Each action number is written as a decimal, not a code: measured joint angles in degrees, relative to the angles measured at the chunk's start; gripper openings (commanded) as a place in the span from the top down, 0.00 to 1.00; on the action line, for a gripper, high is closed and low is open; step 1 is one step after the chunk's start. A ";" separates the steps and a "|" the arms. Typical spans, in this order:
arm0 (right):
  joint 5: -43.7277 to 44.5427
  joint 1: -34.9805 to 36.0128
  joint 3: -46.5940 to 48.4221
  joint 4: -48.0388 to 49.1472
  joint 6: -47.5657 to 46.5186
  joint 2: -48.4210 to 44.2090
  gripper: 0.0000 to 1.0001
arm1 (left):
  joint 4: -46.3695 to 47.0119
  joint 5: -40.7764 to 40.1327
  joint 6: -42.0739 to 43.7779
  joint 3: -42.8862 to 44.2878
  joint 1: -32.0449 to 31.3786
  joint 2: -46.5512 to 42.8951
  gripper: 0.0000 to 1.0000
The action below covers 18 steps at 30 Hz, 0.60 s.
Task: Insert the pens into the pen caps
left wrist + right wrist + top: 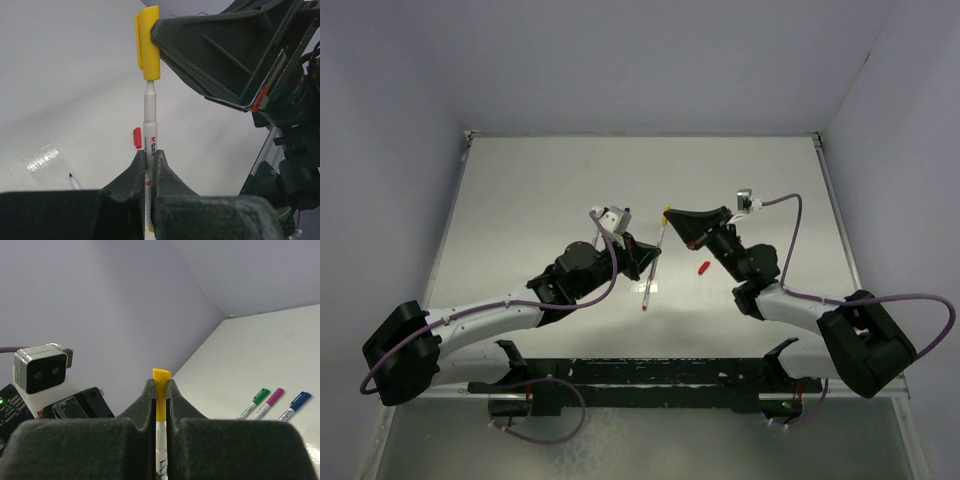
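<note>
A white table (540, 190) lies under lavender walls. The left pincer (149, 157) is clamped narrowly on the barrel of a white marker pen (149, 120), which stands upright out of its fingertips. Straight above, the right pincer (160, 390) pinches a yellow cap (148, 45) from the side; the pen's thin nose enters the cap's open end, neck showing. A red cap (137, 137) lies on the table just beyond the left pincer, with an uncapped pen (74, 181) to its left. Ahead and right of the right pincer lie a green-capped pen (255, 402), a purple-capped pen (270, 400) and a blue-capped pen (296, 404), side by side.
</note>
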 measured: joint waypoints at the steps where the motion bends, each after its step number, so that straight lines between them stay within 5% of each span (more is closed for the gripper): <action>1: -0.02 0.11 0.00 -0.02 0.04 0.02 1.00 | 0.04 -0.09 -0.11 0.00 0.00 0.00 1.00; 18: -0.48 2.14 -0.55 0.92 0.46 2.34 1.00 | 0.35 -3.13 -0.17 0.00 0.00 -0.44 1.00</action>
